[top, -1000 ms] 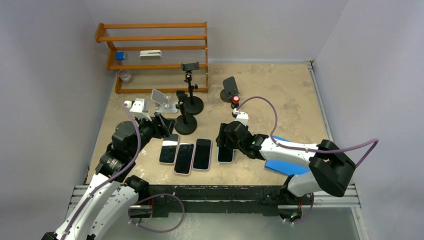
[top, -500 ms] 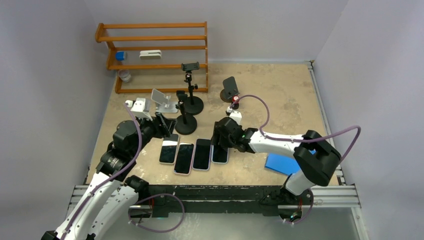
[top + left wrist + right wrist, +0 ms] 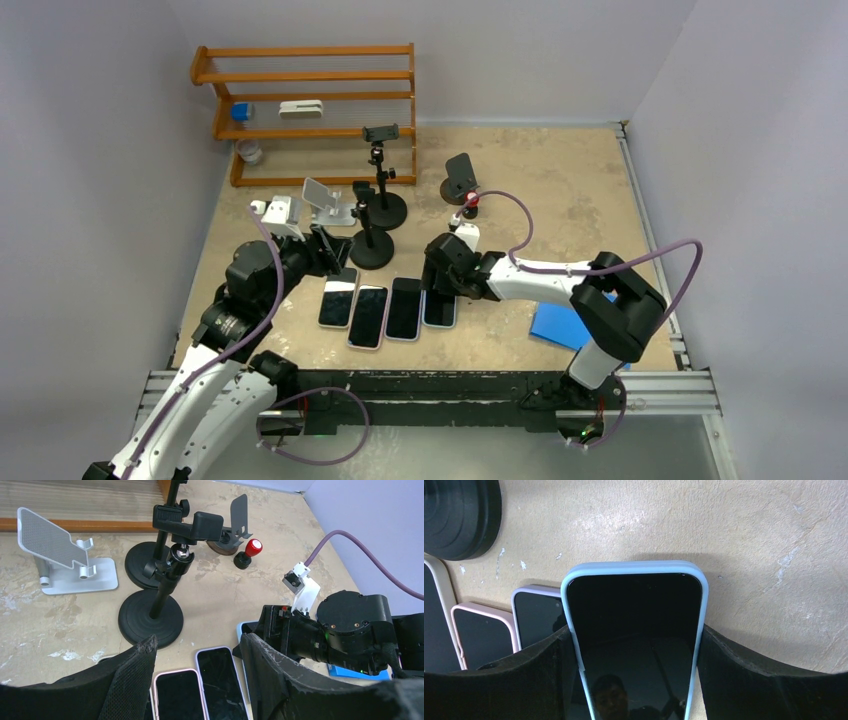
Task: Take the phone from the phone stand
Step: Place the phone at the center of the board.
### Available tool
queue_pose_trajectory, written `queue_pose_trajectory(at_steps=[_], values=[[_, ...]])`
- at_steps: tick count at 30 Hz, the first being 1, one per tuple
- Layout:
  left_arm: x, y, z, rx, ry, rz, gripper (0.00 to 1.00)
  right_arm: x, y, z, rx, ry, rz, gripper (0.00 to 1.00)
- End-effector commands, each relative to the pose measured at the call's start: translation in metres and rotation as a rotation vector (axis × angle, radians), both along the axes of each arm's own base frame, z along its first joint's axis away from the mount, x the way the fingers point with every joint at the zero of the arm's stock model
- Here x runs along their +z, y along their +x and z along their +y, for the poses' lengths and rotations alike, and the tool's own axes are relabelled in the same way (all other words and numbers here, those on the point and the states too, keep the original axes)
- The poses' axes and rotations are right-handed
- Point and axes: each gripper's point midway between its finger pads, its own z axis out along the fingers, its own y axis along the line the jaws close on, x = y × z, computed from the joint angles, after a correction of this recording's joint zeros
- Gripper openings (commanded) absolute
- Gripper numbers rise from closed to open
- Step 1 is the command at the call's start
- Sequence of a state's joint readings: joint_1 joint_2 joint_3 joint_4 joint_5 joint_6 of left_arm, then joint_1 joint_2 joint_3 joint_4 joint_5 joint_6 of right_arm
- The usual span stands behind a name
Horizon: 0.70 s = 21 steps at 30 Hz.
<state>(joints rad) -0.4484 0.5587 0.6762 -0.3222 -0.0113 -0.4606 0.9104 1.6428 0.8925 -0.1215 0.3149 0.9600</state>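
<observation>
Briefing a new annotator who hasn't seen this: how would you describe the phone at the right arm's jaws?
On the beige table, four phones lie in a row near the front edge. It is the rightmost, between the right gripper's jaws: the only light-blue-cased phone; the others' cases are pink, lilac or cream.

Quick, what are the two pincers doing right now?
Left pincer: open, holding nothing.
Right pincer: closed on the blue-cased phone.
</observation>
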Motion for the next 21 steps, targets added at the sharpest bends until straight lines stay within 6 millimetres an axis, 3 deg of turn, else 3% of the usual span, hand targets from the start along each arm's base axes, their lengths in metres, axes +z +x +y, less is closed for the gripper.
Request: queue_pose_trajectory(at_steps=[1,9,21], values=[[0.021,0.000,-0.003,-0.012,-0.035,-0.062,0.61,-0.013,-0.010,-0.007,-0.036,-0.010,0.047,0.63],[0.021,0.000,-0.003,-0.011,-0.036,-0.062,0.61,-0.023,-0.016,-0.020,-0.058,-0.047,0.064,0.66],[0.021,-0.001,-0.007,-0.034,-0.040,-0.057,0.61,-0.018,-0.022,-0.044,-0.089,-0.118,0.057,0.68]])
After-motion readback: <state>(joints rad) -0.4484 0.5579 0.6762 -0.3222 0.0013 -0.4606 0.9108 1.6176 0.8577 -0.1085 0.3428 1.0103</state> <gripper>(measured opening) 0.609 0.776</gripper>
